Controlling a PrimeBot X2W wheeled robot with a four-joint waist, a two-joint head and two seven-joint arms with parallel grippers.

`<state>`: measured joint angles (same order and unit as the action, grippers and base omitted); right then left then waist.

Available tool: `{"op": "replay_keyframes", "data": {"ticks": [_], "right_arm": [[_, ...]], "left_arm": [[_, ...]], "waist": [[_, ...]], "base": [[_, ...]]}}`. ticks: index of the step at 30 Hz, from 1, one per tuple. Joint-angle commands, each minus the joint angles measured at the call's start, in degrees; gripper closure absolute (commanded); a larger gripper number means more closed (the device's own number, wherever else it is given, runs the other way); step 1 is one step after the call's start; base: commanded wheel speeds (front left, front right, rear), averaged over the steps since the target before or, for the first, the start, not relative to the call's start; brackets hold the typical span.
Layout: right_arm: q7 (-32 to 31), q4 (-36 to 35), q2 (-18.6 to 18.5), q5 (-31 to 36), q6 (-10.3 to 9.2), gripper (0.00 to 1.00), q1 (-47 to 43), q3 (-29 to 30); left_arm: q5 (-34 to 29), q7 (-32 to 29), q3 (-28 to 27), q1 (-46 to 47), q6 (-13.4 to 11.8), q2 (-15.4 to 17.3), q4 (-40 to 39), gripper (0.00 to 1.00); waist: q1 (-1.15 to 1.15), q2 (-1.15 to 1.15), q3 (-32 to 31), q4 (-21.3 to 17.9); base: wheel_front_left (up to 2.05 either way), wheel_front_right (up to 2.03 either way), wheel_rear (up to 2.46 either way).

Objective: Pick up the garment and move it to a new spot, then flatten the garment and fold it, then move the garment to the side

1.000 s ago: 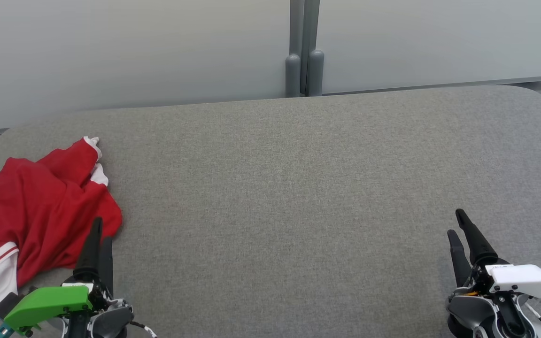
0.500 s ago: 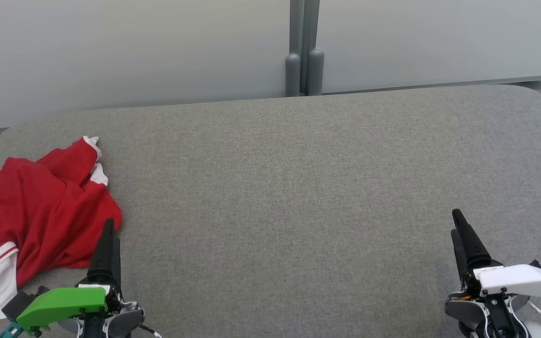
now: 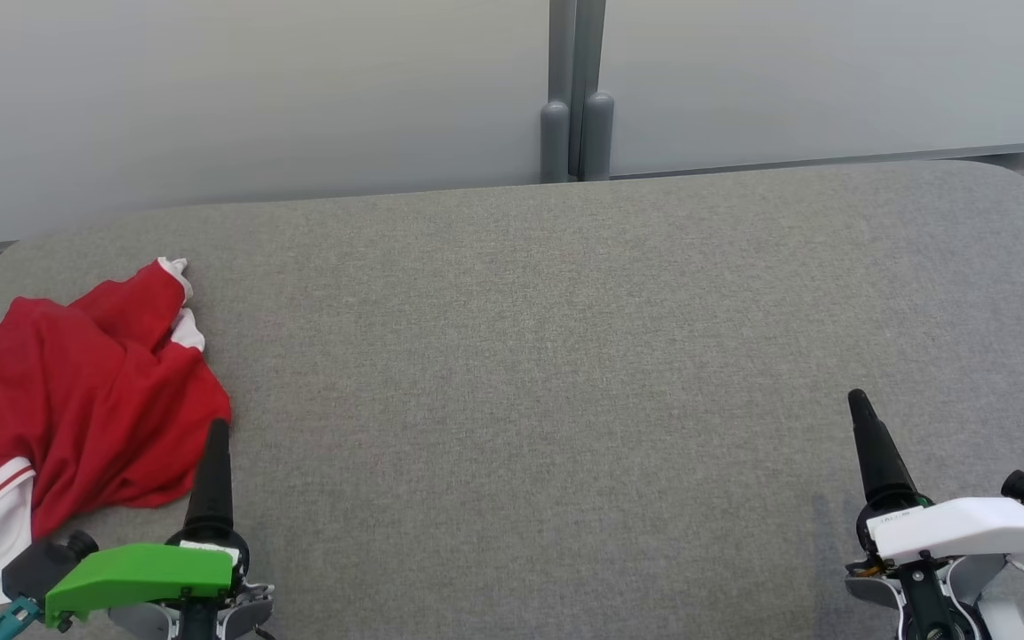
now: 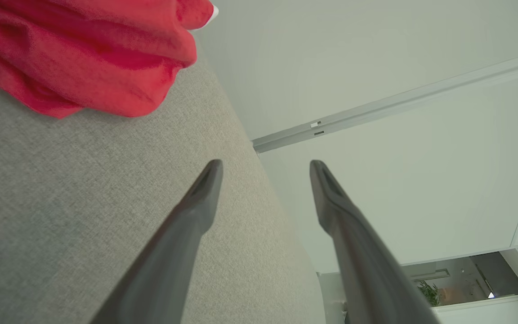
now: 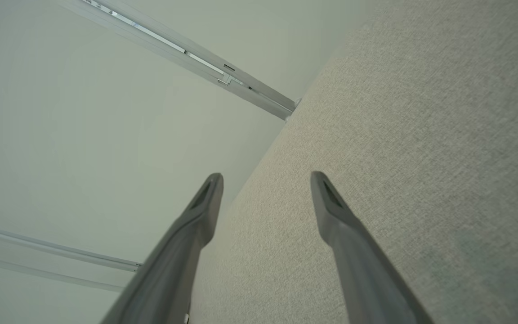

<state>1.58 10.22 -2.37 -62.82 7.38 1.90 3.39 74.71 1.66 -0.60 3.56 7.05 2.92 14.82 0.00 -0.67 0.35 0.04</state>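
Since a second ago, the left gripper [image 3: 217, 436] has turned nearly in place, at the right edge of the garment [image 3: 76, 400], and the right gripper [image 3: 859, 404] has turned edge-on; the garment itself has not shifted.

Head view: one red-and-white garment lies crumpled at the far left of the grey padded surface [image 3: 521, 356]. Its long axis appears to run from the near-left corner up to a cuff pointing away. It sits just beside the left gripper, to its left and ahead. The right gripper is well apart, so the left arm is the nearer one for the pick-up.

Left wrist view: the left gripper [image 4: 265, 166] has both fingers spread wide and holds nothing; the garment [image 4: 83, 54] sits up and to the left.

Right wrist view: the right gripper [image 5: 265, 177] is also wide and empty over bare surface [image 5: 421, 135].

Count: one garment, two grippers.
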Motion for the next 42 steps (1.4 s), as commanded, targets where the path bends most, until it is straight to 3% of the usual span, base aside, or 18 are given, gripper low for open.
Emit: {"op": "replay_keyframes", "data": {"ticks": [1,22,42], "right_arm": [[0.8,-1.3,-0.4,3.6,0.11,0.00,0.3,-0.1],[4.8,-2.9,-2.9,25.2,0.13,0.00,-0.8,-3.1],[7.8,-2.1,-4.9,36.9,0.15,0.00,-2.4,-5.0]], "left_arm": [[-3.8,0.7,0.2,0.2,-0.1,0.9,-0.8,0.00],[-29.8,4.7,-0.2,-1.5,0.5,1.6,-1.5,0.00],[-44.9,7.7,1.3,-3.5,0.5,2.4,-0.6,0.00]], "waist": [[0.00,0.18,0.0,0.0],[0.00,0.29,0.1,0.0],[0.00,0.39,-0.4,0.2]], "base": [[0.00,0.00,0.00],[0.00,0.00,0.00],[0.00,0.00,0.00]]}}
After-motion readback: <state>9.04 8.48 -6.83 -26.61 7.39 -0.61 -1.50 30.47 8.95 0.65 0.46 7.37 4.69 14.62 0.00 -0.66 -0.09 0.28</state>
